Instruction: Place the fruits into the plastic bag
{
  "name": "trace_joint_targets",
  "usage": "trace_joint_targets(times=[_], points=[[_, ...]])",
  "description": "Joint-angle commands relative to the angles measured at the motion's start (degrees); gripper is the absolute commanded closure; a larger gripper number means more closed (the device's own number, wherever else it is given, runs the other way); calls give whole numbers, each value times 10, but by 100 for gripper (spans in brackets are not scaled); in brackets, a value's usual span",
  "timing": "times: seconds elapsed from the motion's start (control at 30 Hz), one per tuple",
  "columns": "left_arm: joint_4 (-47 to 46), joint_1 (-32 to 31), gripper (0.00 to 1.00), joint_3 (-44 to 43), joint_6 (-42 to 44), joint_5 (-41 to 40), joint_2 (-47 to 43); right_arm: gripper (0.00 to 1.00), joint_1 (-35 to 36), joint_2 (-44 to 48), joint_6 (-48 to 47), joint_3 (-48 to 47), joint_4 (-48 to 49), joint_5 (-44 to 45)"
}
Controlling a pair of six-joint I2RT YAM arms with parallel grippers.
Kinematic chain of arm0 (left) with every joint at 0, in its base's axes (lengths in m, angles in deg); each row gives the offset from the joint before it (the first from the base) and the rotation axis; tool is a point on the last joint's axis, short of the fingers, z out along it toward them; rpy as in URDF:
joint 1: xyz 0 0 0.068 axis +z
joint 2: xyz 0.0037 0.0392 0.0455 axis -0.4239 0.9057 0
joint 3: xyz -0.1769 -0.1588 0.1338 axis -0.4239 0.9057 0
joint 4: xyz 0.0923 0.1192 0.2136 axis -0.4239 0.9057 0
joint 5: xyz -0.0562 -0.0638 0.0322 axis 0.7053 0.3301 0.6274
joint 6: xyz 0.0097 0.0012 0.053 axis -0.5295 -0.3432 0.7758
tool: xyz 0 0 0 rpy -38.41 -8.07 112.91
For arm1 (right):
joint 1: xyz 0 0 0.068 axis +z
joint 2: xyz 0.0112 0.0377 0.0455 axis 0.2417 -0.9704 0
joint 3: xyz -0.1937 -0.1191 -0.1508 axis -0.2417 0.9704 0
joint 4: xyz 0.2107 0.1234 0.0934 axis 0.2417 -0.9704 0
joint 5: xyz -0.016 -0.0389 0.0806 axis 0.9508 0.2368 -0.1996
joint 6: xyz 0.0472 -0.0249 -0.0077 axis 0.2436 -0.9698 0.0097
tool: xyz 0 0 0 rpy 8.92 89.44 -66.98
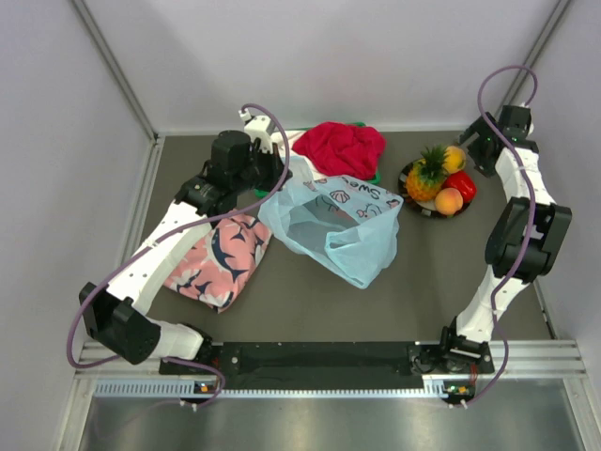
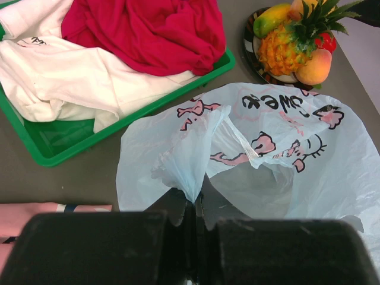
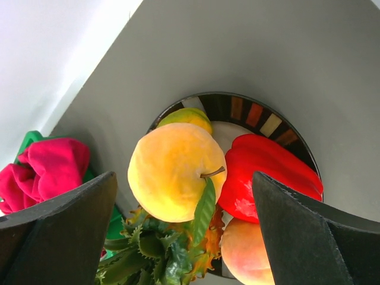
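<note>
The light-blue plastic bag (image 1: 331, 224) lies mid-table with its mouth gaping, and the left wrist view shows its pink print (image 2: 279, 145). My left gripper (image 2: 198, 205) is shut on a gathered fold of the bag's rim (image 1: 282, 184). On a striped plate (image 3: 261, 116) at the back right the fruits are piled: pineapple (image 1: 427, 178), a round yellow fruit with stem and leaf (image 3: 172, 169), mango (image 3: 187, 117), red pepper-like fruit (image 3: 267, 175) and peach (image 3: 252, 255). Above them hangs my right gripper (image 3: 184, 196), open, its fingers either side of the yellow fruit.
A green tray (image 2: 53, 142) with red cloth (image 1: 340, 147) and white cloth (image 2: 53, 77) stands at the back, behind the bag. A pink cloth with navy shark print (image 1: 218, 261) lies under the left arm. Grey walls close in the table at the back and both sides.
</note>
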State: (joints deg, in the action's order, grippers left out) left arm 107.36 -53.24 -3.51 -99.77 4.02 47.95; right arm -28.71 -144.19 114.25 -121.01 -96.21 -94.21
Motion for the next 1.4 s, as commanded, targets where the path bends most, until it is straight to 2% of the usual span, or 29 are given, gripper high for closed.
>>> trace_joint_targets(times=[0.0,0.6,0.77,0.9,1.1,1.13,1.23,1.37], points=[[-27,0,100,3,5,-1,-5,6,7,-6,3,-5,30,-4],[-27,0,100,3,6,3,-6,7,27,-38,-1,-19,30,16],[-27,0,100,2,5,3,-6,9,27,-39,-3,-20,30,18],[-27,1,100,3,5,5,-5,15,28,-41,-4,-23,31,20],[-29,0,100,3,3,7,-2,14,15,-30,-33,-50,22,46],[-29,1,100,4,4,8,0,14,4,-31,-39,-61,7,65],[-30,1,100,4,-3,21,6,10,-7,-73,-77,-175,-64,120],[-31,0,100,5,-7,32,11,6,-23,-132,-98,-244,-106,148]])
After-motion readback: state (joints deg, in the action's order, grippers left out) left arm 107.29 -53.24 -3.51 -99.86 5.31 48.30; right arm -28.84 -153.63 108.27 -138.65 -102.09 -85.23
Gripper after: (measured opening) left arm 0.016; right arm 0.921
